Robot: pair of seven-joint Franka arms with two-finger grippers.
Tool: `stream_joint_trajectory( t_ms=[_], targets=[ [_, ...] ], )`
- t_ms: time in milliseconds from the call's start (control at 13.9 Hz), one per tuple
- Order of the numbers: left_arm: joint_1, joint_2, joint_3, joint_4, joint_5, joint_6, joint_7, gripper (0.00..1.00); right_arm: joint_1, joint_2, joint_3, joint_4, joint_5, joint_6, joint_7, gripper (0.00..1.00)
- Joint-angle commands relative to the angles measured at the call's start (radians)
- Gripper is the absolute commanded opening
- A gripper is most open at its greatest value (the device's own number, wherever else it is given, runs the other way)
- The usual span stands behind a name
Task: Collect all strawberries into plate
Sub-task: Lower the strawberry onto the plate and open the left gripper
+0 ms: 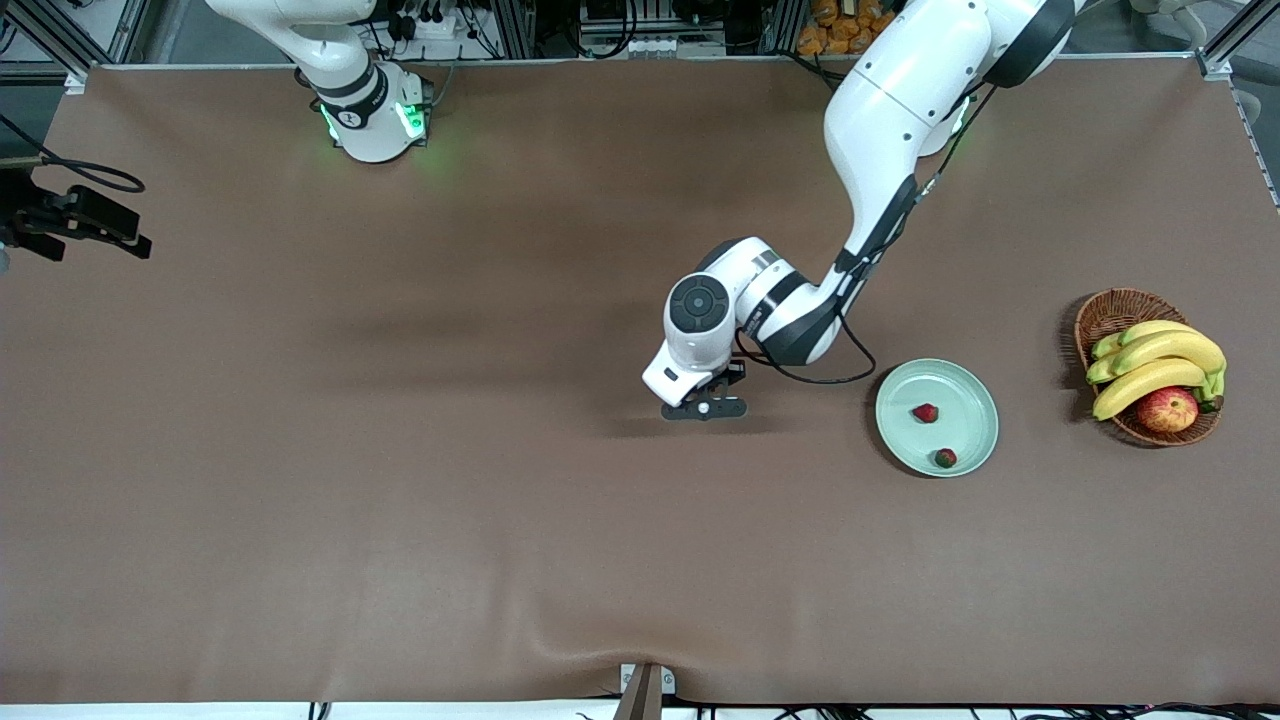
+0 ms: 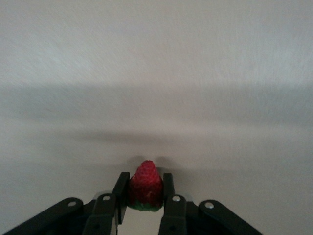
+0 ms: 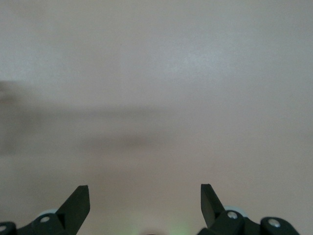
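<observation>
The left gripper [image 2: 145, 196] pinches a strawberry [image 2: 145, 186] on the table, toward the right arm's end from the plate [image 1: 970, 382]. Two berries [image 1: 925, 412] lie in the plate. The right gripper [image 3: 145, 203] waits, spread wide.

two strawberries [image 1: 925, 412] on mint plate [image 1: 975, 398]; third [image 2: 145, 186] gripped.

A wicker basket [image 1: 1100, 312] holding bananas [image 1: 1155, 365] and 1 apple [image 1: 1167, 409] sits on the brown table [image 1: 400, 450].
</observation>
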Motion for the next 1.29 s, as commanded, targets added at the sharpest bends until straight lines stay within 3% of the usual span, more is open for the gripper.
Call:
stream_joint_trajectory(
  t_ms=[0, 360, 647, 863, 1007, 1222],
  targets=[
    [0.088, -0.101, -0.035, -0.012, -0.011, -0.092, 0.094, 0.00, -0.025, -0.011, 0.004, 0.014, 0.001, -0.007, -0.007, 1.00],
    [0.393, -0.178, -0.173, -0.018, -0.091, -0.253, 0.433, 0.00, -0.050, -0.016, 0.008, 0.039, 0.000, -0.013, -0.003, 1.00],
    [0.569, -0.169, -0.186, -0.080, -0.089, -0.281, 0.734, 0.02, -0.039, -0.011, 0.012, 0.037, 0.001, -0.019, 0.001, 1.00],
    [0.662, -0.167, -0.184, -0.147, -0.053, -0.235, 0.842, 0.05, -0.016, -0.010, 0.018, 0.036, -0.002, -0.021, 0.000, 1.00],
    [0.707, -0.154, -0.184, -0.192, -0.051, -0.169, 0.863, 0.10, -0.014, -0.010, 0.018, 0.033, -0.002, -0.024, 0.000, 1.00],
    [0.721, -0.137, -0.177, -0.206, -0.037, -0.122, 0.867, 0.34, -0.007, -0.010, 0.018, 0.034, -0.002, -0.045, 0.001, 1.00]
  ],
)
